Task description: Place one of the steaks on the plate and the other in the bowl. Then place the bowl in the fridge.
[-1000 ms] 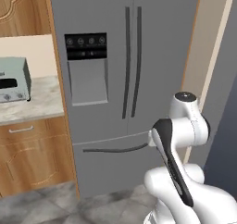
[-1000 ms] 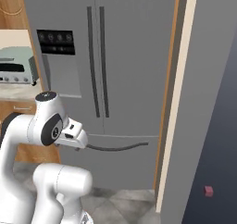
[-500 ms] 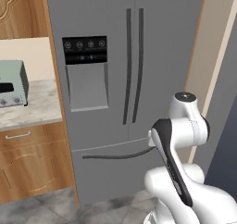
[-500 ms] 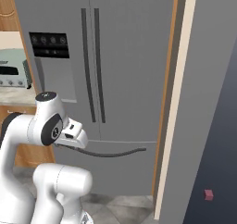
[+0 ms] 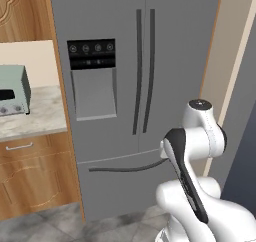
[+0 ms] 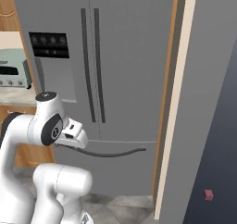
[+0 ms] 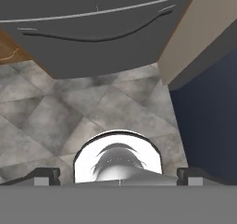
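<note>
In front of the robot the fridge (image 5: 145, 86) stands with both doors shut, the gripper (image 7: 118, 174) pointing at the floor with fingers (image 7: 46, 174) spread and empty, so every step seemingly remains undone.

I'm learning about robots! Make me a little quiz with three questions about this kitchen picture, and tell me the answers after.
1. True or false: the fridge doors are shut.
2. What sits on the counter left of the fridge? A) toaster oven B) kettle C) pot
3. Fill in: the pincer is ____ and holds nothing.

Key:
1. True; both doors and the bottom drawer are closed.
2. A, the toaster oven.
3. Open; the hand view looks down at the floor in front of the fridge.
</note>
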